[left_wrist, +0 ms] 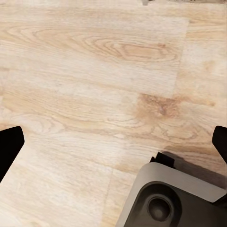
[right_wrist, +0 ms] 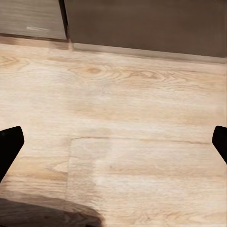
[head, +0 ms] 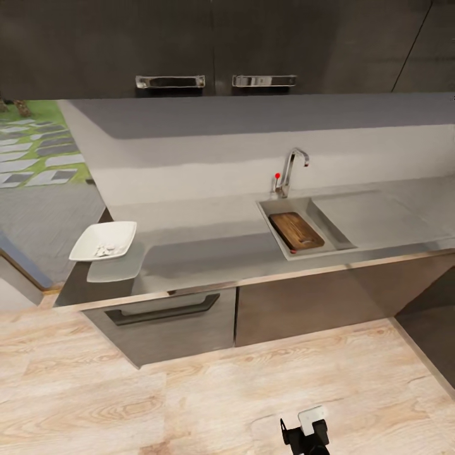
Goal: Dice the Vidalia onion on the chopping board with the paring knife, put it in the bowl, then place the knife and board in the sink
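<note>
Count: one sink [head: 287,243], one chopping board [head: 296,230], one bowl [head: 103,241], one chrome tap [head: 292,165], two chrome cabinet handles [head: 170,81].
Tabletop: smooth grey tabletop [head: 202,253], long and flat, with dark grey cabinets and one drawer [head: 167,316] beneath.
Sink: rectangular steel basin near the front edge of the tabletop, flat drainboard [head: 373,218] alongside, tap with a small red knob behind it.
Chopping board: brown wood, rounded corners, lying inside the basin.
Bowl: white, shallow, square with rounded corners, at the tabletop's left end, overhanging the corner; pale pieces inside, too small to identify.
Floor: light wood-grain planks [head: 253,392].
Left end effector [left_wrist: 113,144]: dark fingers spread wide above bare floor, beside a grey part of the robot's base [left_wrist: 170,198].
Right end effector [right_wrist: 113,144]: fingers spread wide above the floor, near the cabinet base.
Relation: sink, board and bowl all lie well apart from both end effectors.
</note>
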Available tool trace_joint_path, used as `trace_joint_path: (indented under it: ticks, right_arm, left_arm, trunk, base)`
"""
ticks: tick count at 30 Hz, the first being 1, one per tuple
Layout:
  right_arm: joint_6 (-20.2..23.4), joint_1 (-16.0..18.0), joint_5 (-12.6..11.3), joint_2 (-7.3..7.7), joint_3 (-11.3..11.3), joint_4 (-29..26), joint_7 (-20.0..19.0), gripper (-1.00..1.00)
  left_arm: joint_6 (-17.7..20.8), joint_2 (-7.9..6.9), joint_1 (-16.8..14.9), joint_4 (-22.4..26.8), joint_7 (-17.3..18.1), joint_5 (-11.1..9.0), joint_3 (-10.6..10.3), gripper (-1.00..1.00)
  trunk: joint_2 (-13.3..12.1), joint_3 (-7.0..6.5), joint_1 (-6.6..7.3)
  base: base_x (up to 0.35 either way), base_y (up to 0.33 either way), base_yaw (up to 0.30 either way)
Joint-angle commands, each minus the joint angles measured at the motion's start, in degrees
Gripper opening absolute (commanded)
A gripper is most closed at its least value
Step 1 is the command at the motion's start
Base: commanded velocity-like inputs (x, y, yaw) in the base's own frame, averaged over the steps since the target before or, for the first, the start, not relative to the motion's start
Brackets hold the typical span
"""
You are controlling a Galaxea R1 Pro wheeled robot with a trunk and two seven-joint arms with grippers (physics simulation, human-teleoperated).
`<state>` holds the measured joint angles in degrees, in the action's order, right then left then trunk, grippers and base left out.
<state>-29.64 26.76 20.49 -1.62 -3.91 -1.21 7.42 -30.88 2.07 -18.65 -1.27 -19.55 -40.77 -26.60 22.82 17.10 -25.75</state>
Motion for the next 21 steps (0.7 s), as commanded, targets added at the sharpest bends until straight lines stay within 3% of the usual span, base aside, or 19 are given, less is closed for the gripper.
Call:
trace_joint_path:
  ticks: [1, 21]
  right_arm:
    - [-0.2, 0.0, 0.6, -0.03, -0.4, 0.1, 0.3, 1.0]
    - [-0.2, 0.0, 0.6, -0.02, -0.4, 0.1, 0.2, 1.0]
  left_arm:
    - [-0.1, 0.04, -0.1, -0.1, -0.3, -0.1, -0.5, 1.0]
    - [-0.1, 0.04, -0.1, -0.1, -0.3, -0.1, -0.5, 1.0]
  trunk:
    - [0.1, 0.0, -0.03]
    - [0.1, -0.79, -0.03]
  base:
    - [0.0, 0.0, 0.0]
    - [0.0, 0.0, 0.0]
